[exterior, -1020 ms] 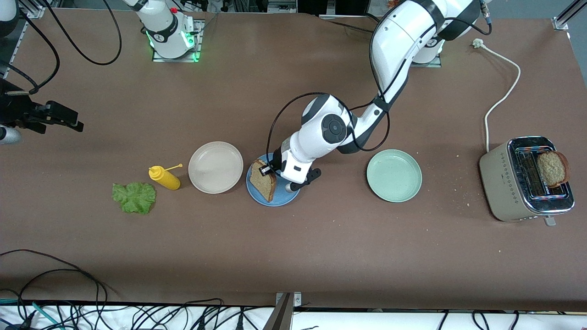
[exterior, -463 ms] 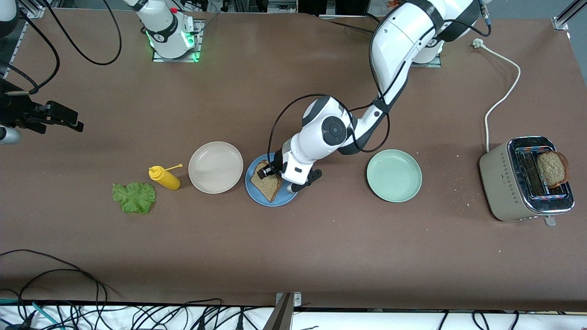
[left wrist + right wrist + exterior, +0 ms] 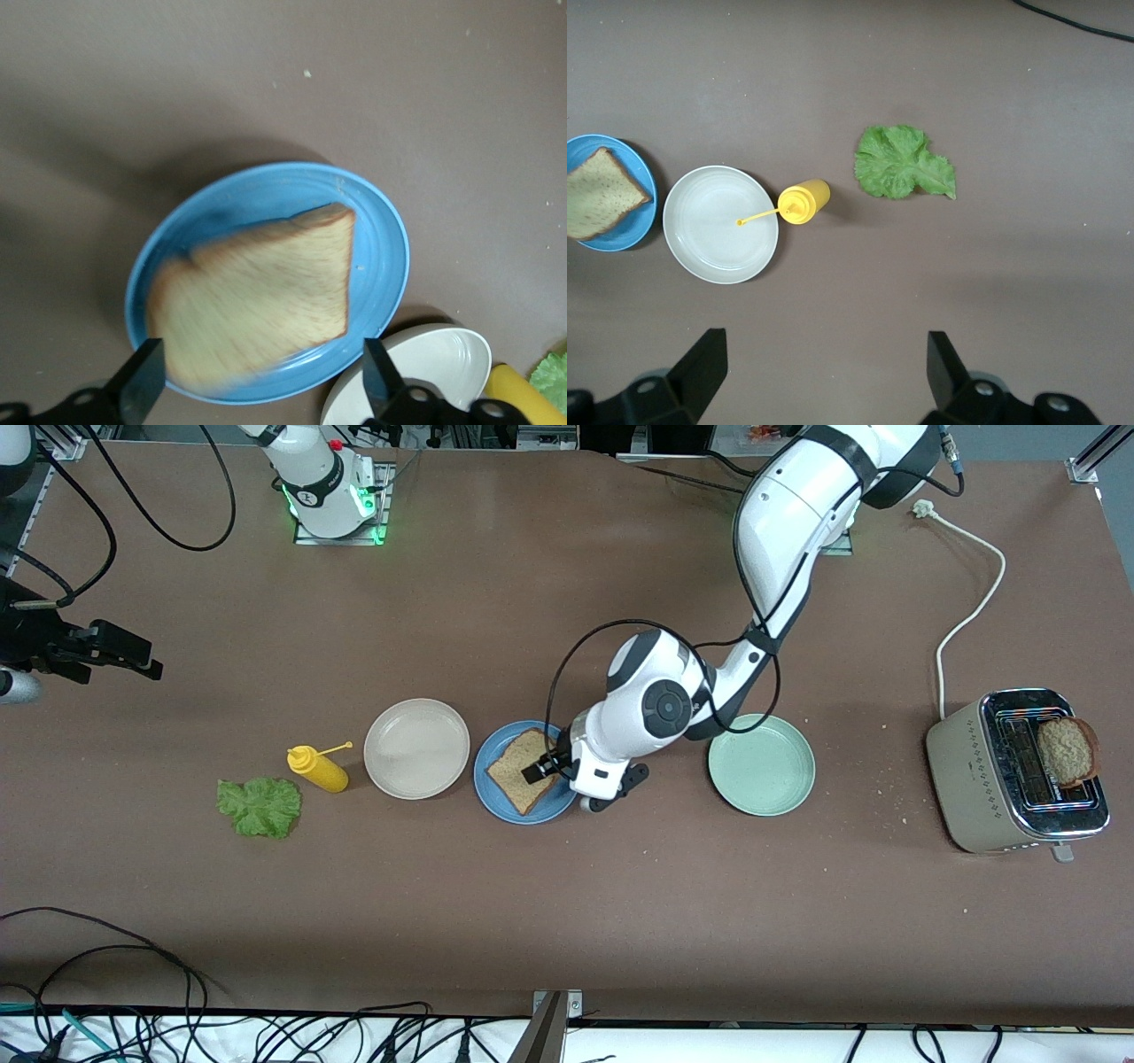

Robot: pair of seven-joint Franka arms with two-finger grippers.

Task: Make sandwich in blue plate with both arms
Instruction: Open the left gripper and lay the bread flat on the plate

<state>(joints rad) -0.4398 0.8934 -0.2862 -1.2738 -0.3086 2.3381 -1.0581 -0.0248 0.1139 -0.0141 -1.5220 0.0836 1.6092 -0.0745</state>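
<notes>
A brown toasted bread slice (image 3: pixel 524 770) is lying flat on the round blue plate (image 3: pixel 496 797). The left gripper (image 3: pixel 547 769) is hovering over it, jaws open, empty. The right gripper (image 3: pixel 824 376) is waiting over the table's right-arm end, jaws open.

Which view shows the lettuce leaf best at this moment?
The right wrist view: the lettuce leaf lies whole and unobstructed on the table, ruffled edges clear. The front view shows it whole but small, beside the mustard bottle. The left wrist view catches only a sliver at the frame's edge.
</notes>
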